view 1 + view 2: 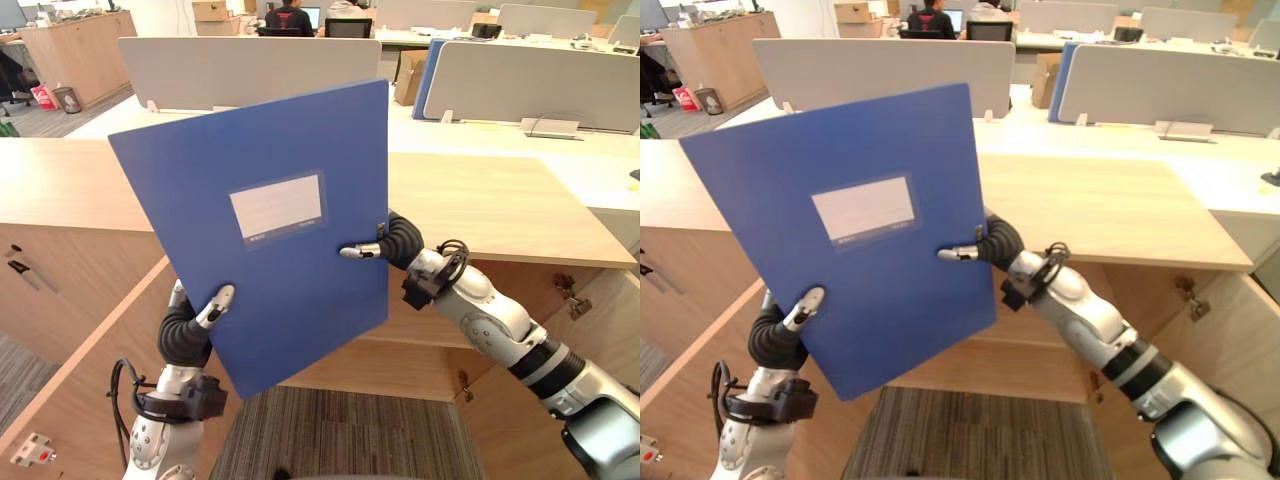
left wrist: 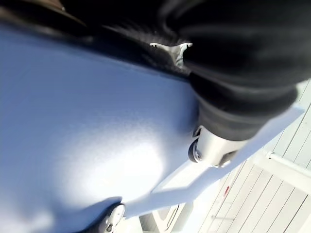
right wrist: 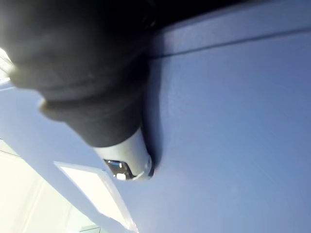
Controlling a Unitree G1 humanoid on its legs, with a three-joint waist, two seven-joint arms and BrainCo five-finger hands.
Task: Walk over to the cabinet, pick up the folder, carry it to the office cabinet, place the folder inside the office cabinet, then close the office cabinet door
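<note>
A long cabinet (image 1: 500, 205) of pale wood grain with a flat, smooth top runs across the scene, its doors swung out at the lower left (image 1: 80, 380) and right (image 1: 600, 320), a small metal hinge (image 1: 570, 295) on the right one. In front of it, raised upright and tilted, a stiff, matte blue rectangular folder (image 1: 270, 270) with a pale label (image 1: 277, 207) hides the cabinet's middle. The left hand (image 1: 195, 320) clamps its lower left edge and the right hand (image 1: 385, 243) its right edge, each with the thumb pressed on the front face and the fingers behind. Grey ribbed carpet (image 1: 340, 435) lies below. Behind stand grey desk dividers (image 1: 250, 65), a cardboard box (image 1: 408, 75) and a seated person (image 1: 290, 15)
</note>
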